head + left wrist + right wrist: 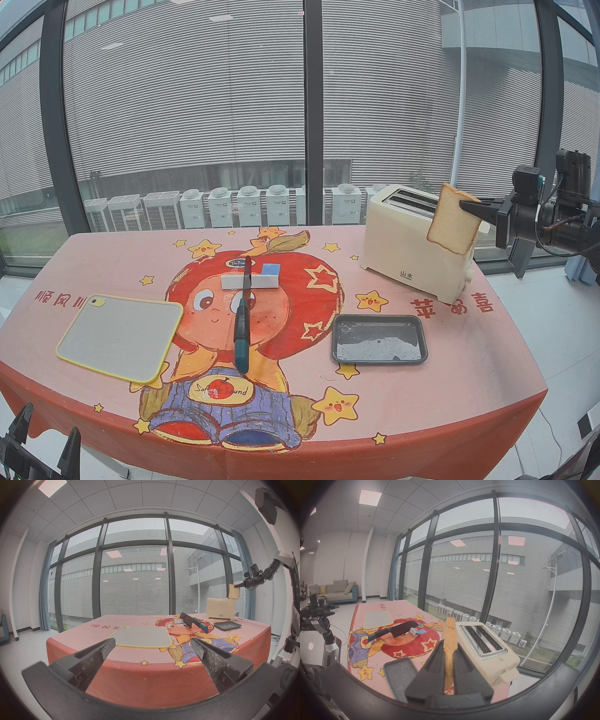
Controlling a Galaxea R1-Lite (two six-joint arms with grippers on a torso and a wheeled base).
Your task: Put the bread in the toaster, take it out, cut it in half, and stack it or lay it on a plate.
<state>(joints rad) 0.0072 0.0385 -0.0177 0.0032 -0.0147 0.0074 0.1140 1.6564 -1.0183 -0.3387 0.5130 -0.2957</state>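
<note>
The right gripper (470, 207) is pressed together on a slice of bread (451, 222), pinching its upper edge so that the slice hangs upright in the air. The bread is at the right end of the cream toaster (406, 244), about level with the toaster's top. In the right wrist view the slice (450, 636) stands edge-on between the black fingers (432, 667), just beside the toaster (487, 652) and not over the two long slots in its top.

The toaster stands at the far right of the table (437, 387), which is covered with a pink cartoon cloth. Just near of it lies a dark rectangular tray (380, 317). At the middle of the table a knife (243, 312) with a teal handle lies pointing away, its blade propped on a small white block (262, 282) with a blue piece (270, 269) just behind. On the near left lies a grey cutting board (119, 337) with a yellow rim, well apart from the bread.

The left gripper (49, 431) is low, off the near left edge of the table, its fingers (103, 650) spread wide with nothing between them. No object stands between the bread and the toaster's top.
</note>
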